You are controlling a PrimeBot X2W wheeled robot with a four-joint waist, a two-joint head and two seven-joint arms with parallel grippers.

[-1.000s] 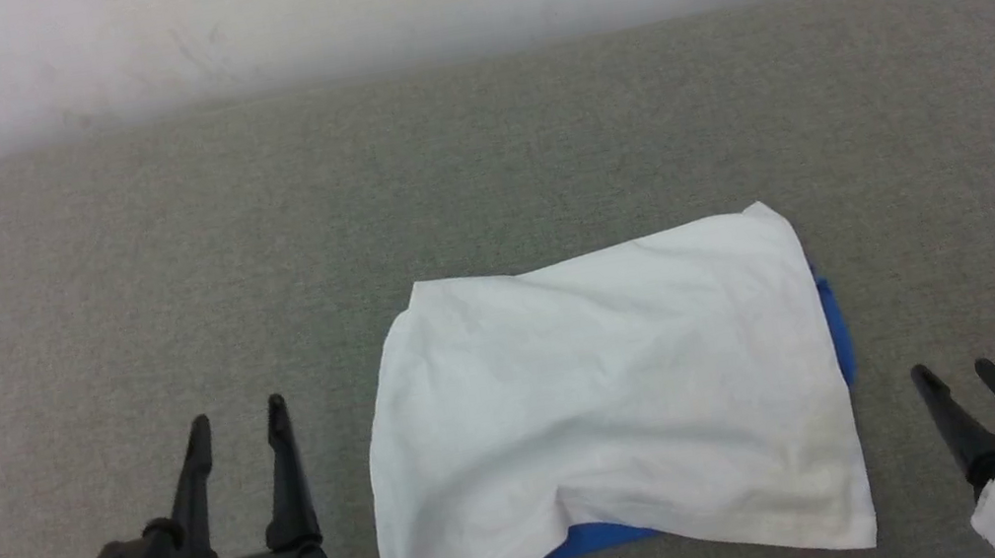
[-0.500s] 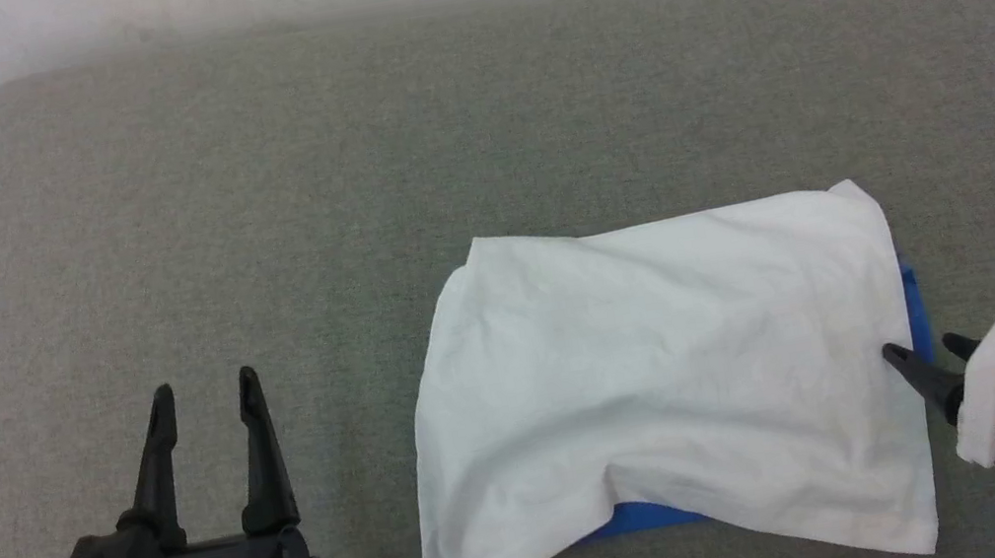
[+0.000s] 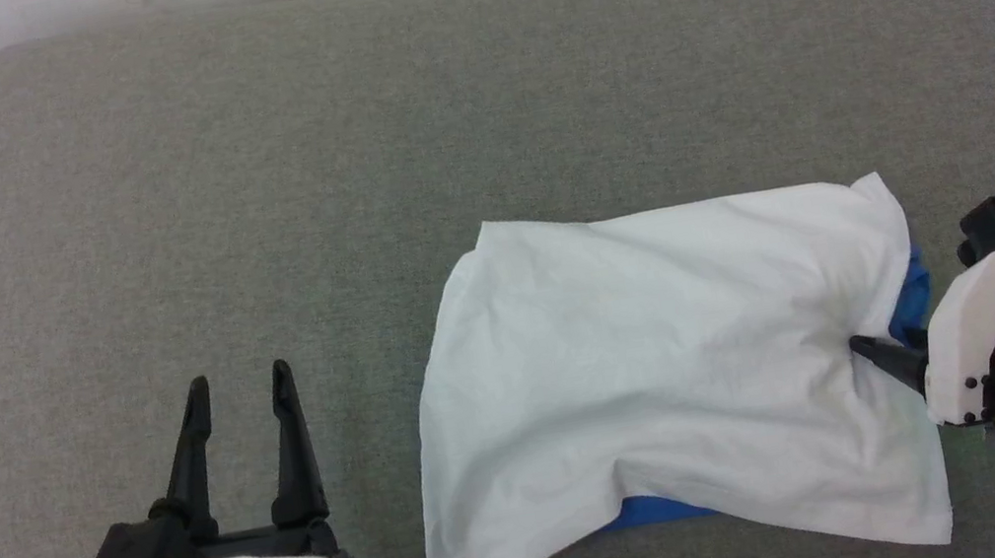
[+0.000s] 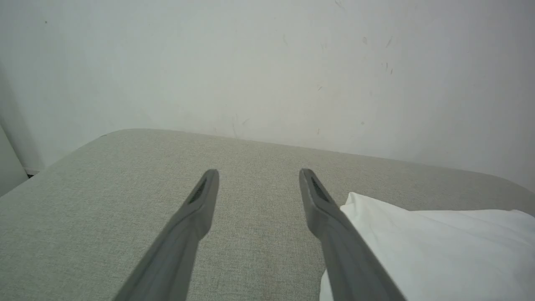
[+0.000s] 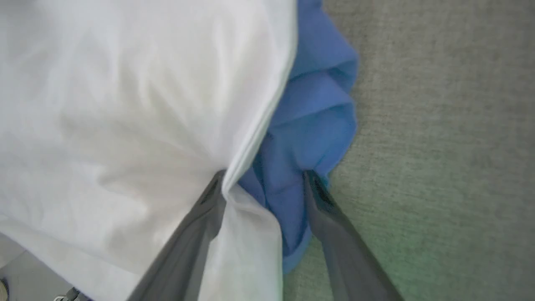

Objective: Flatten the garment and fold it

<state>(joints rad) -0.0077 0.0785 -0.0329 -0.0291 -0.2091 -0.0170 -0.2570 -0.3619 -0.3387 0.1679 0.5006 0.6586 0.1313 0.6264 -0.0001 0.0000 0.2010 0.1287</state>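
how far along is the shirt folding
Done: the shirt lies as a rough, wrinkled white rectangle with its sleeves mostly tucked under. In hand: the right gripper, open, straddles the right edge where a blue sleeve bunches out. Left: probably closing there and tidying or folding again; blue also peeks out at the near edge. The left gripper is open alongside.

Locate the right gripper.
The right gripper sits lower right in the head view, at the garment's right edge, open fingers straddling white and blue fabric.

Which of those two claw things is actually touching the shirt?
The right end effector: its fingers straddle the garment at its white-and-blue edge. The left end effector stands apart from it.
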